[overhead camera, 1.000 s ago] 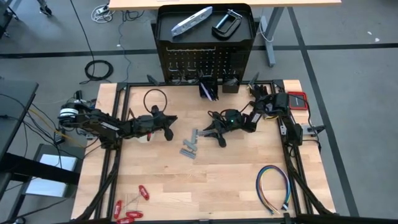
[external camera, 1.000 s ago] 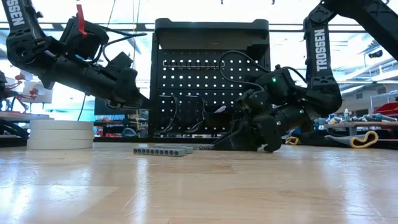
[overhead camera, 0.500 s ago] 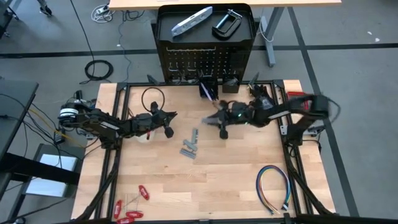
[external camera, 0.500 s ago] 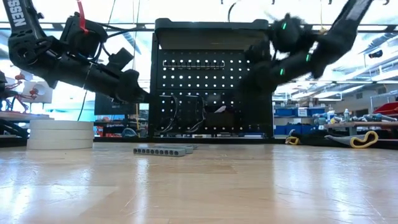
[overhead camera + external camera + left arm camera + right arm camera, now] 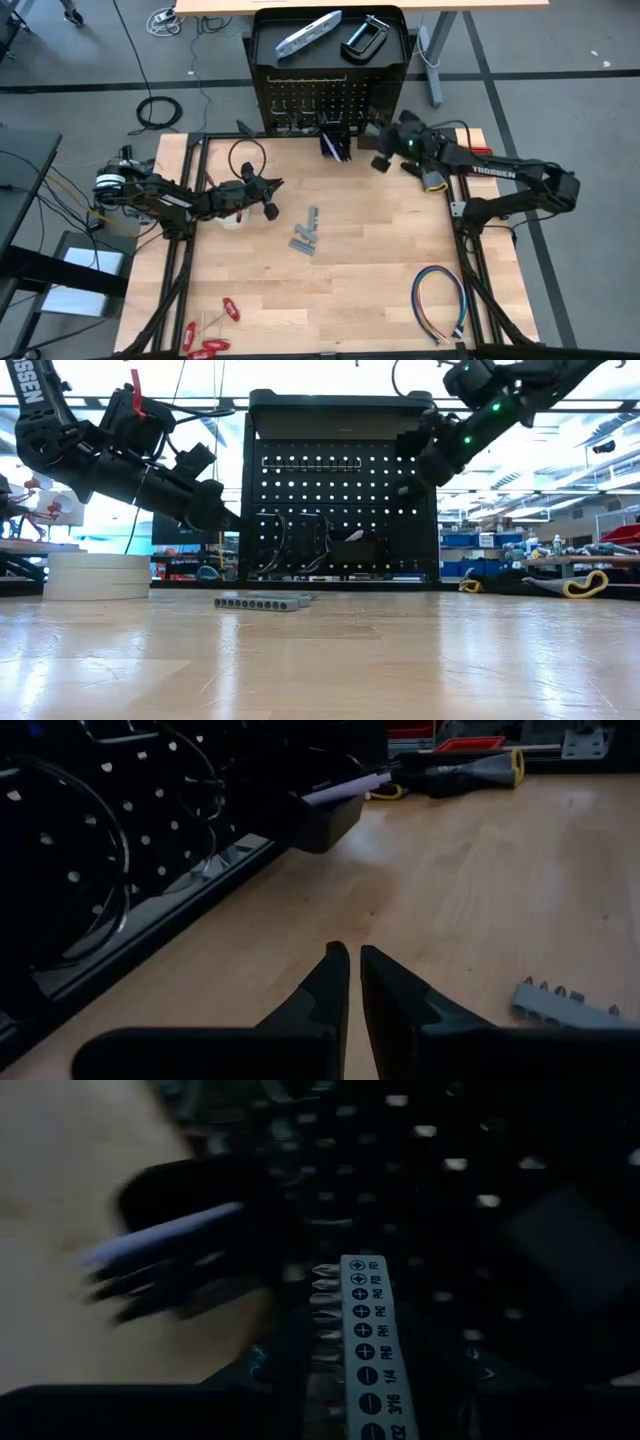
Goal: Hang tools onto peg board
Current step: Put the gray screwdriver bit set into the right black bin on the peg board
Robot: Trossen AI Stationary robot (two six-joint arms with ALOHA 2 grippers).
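- Since a second ago the right gripper (image 5: 381, 152) has lifted off the middle of the table and swung up to the peg board (image 5: 330, 100); it now hangs in front of the board's right side, high above the wood in the low view (image 5: 418, 460).
- Its fingers are clamped on a grey strip of screwdriver bits (image 5: 362, 1342), which stands upright between them, printed with bit sizes; the perforated black panel (image 5: 450, 1190) fills the view just beyond it.
- Next to the strip is a small black bin (image 5: 190, 1200) on the board with dark pens (image 5: 160, 1240) poking out; from above, that bin (image 5: 335, 143) sits at the foot of the board.
- The left gripper (image 5: 262, 197) has barely shifted. It hovers low over the table's left half with its fingers (image 5: 330, 985) nearly together, a thin slit between them, gripping nothing.
- Beside it a black cable loop (image 5: 248, 157) hangs near the board's lower left.
- Grey metal pieces (image 5: 306, 233) lie loose mid-table, well apart from both grippers.
- White tape rolls (image 5: 98, 576) sit stacked at the left edge.
- Red-handled hand tools (image 5: 210, 335) rest at the near left corner.
- On the board's tray-like top lie a silver bar-shaped tool (image 5: 307, 33) and a black C-clamp (image 5: 365, 38).
- A multicoloured wire loop (image 5: 440, 300) lies at the near right.
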